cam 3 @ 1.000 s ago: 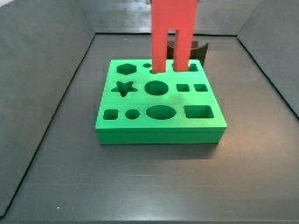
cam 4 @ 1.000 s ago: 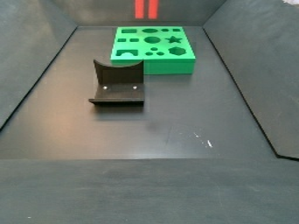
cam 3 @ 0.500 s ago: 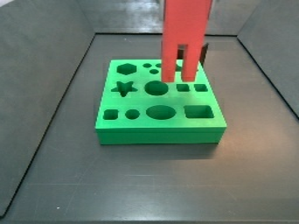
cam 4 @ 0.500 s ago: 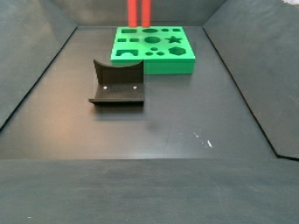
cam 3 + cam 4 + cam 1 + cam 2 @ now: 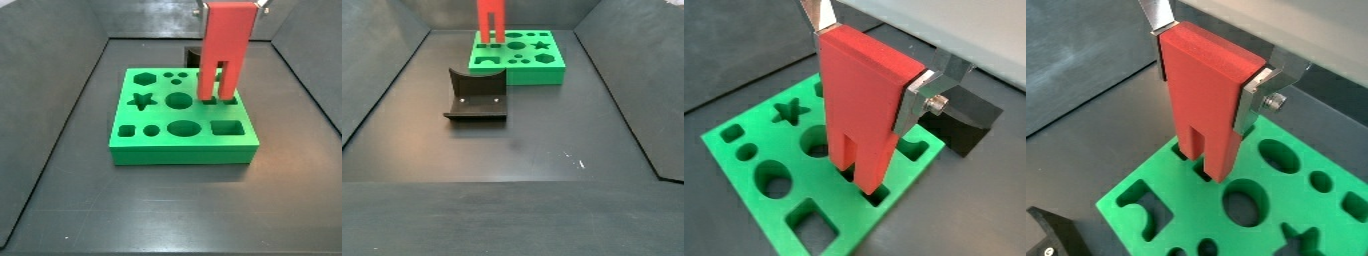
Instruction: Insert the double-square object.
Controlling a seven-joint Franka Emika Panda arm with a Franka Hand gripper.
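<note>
1. The tall bright-red plastic double-square object (image 5: pixel 226 50) is clamped at its solid upper part by the gripper (image 5: pixel 871 62).
2. Since a second ago it has been carried sideways across the flat green plastic board with shaped holes (image 5: pixel 182 118) and lowered.
3. Its two legs are now seen at the paired square holes, near the bench's far edge.
4. Insertion is judged not yet begun, with pressing down remaining.
</note>
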